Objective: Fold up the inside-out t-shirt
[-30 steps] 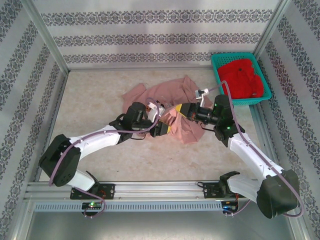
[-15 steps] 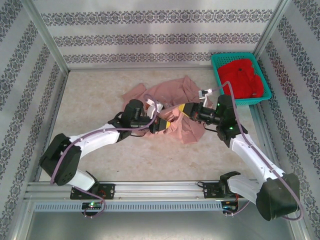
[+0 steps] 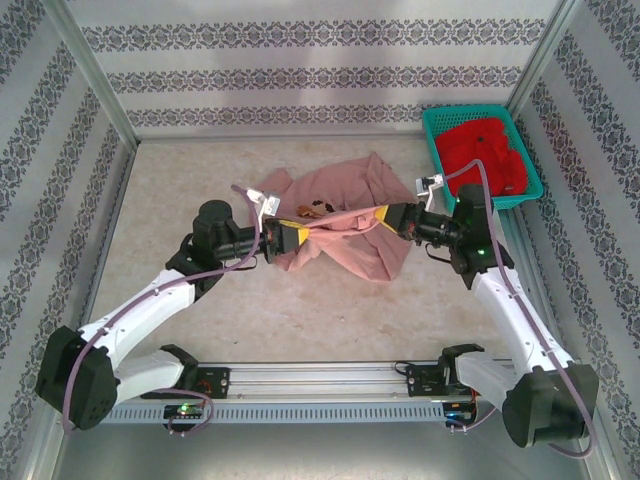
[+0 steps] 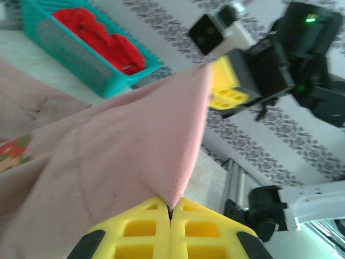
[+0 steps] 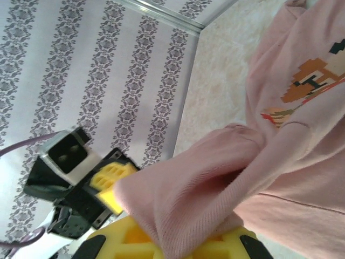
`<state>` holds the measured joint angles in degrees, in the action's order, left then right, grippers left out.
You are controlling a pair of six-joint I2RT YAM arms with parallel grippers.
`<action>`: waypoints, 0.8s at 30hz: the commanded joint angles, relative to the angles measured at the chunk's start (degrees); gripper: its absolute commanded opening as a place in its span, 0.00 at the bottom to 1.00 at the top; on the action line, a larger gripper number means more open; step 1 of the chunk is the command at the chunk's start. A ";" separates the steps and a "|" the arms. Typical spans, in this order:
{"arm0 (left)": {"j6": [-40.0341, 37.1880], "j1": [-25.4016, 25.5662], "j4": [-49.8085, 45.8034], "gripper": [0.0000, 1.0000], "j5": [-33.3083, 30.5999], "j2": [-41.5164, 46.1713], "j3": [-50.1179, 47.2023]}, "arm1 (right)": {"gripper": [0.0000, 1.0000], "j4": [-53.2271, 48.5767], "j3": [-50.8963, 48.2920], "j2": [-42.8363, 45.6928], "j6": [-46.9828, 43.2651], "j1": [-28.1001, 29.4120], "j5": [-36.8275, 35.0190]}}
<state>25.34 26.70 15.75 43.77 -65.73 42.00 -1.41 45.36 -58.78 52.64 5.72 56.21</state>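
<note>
From above, you've got the left gripper [image 3: 300, 234] clamped on the left end of the inside-out t-shirt [image 3: 345, 195]. The right gripper [image 3: 378, 217] is clamped on the same cloth at the right. A band of pink runs straight between the two, and the rest of the shirt lies rumpled on the table [image 3: 200, 300], mid-table. The teal basket [image 3: 530, 185] with the red garment [image 3: 480, 155] sits in the far right corner (apart from the shirt).

Over to your left wrist camera. The yellow pads [image 4: 145, 229] meet flush, pinching a point of pink cloth [image 4: 124, 151]. The fabric pulls taut up to the right gripper [image 4: 223, 86].

Now your right wrist camera. Cloth bunches over the yellow pads [image 5: 132, 237], which are closed on a thick fold. An orange-red print [image 5: 307, 86] shows on the shirt [image 5: 291, 162] beyond. The left gripper [image 5: 110, 181] holds the far end.
</note>
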 commanded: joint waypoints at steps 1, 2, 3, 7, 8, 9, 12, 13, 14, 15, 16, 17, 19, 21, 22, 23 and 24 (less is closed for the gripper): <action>-5.40 -0.63 -9.43 0.00 -6.59 -3.09 1.97 | 0.00 5.60 1.98 2.52 3.40 -0.93 4.14; -5.75 -0.66 -10.58 0.00 -8.45 -4.13 2.39 | 0.00 7.60 1.61 2.67 5.09 -0.82 4.18; -6.32 -0.53 -11.60 0.00 -10.73 -5.41 2.98 | 0.00 9.95 1.17 2.87 7.18 -0.50 4.02; -8.13 0.34 -14.05 0.00 -17.58 -9.57 5.00 | 0.00 13.99 1.21 2.91 10.51 2.30 2.17; -8.55 0.61 -13.93 0.00 -17.84 -10.33 5.31 | 0.00 14.42 1.28 2.66 10.82 3.00 1.71; -9.36 1.17 -13.84 0.00 -17.85 -11.15 5.78 | 0.00 15.12 1.31 2.28 11.19 3.85 1.12; -12.36 3.57 -14.08 0.07 -16.59 -12.61 7.22 | 0.00 16.15 1.13 0.54 11.22 6.80 -0.96; -13.52 4.45 -13.75 0.12 -15.29 -12.75 7.70 | 0.00 16.41 1.21 -0.42 11.05 7.80 -1.20; -14.45 5.21 -13.68 0.17 -14.71 -12.61 7.96 | 0.00 16.74 1.22 -1.23 10.91 8.55 -1.25; -15.27 5.99 -13.65 0.24 -14.55 -12.30 8.17 | 0.00 17.06 1.14 -2.03 10.86 8.99 -1.27; -15.67 6.55 -13.59 0.30 -15.01 -11.77 8.26 | 0.00 16.94 1.06 -2.52 10.71 9.22 -1.22; -15.47 6.69 -13.51 0.35 -16.02 -11.14 8.15 | 0.00 16.70 1.00 -2.80 10.49 9.24 -1.25; -15.27 6.88 -12.65 0.42 -18.33 -9.20 7.22 | 0.00 15.09 0.95 -3.17 9.59 9.17 -1.36; -16.28 7.42 -12.14 0.50 -19.79 -7.57 6.78 | 0.00 14.57 0.82 -3.59 9.33 9.21 -1.00; -17.13 7.85 -12.14 0.53 -19.85 -7.19 6.97 | 0.00 14.68 0.75 -3.77 9.30 9.18 -0.82; -18.08 8.37 -12.56 0.55 -19.86 -7.12 7.53 | 0.00 14.67 0.68 -3.96 9.32 9.23 -0.81; -19.00 8.88 -13.29 0.57 -19.51 -7.38 8.30 | 0.00 14.59 0.69 -4.06 9.32 9.25 -0.82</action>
<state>10.31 33.85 3.36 25.58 -74.41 48.51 11.62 45.39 -62.57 62.83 14.66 55.37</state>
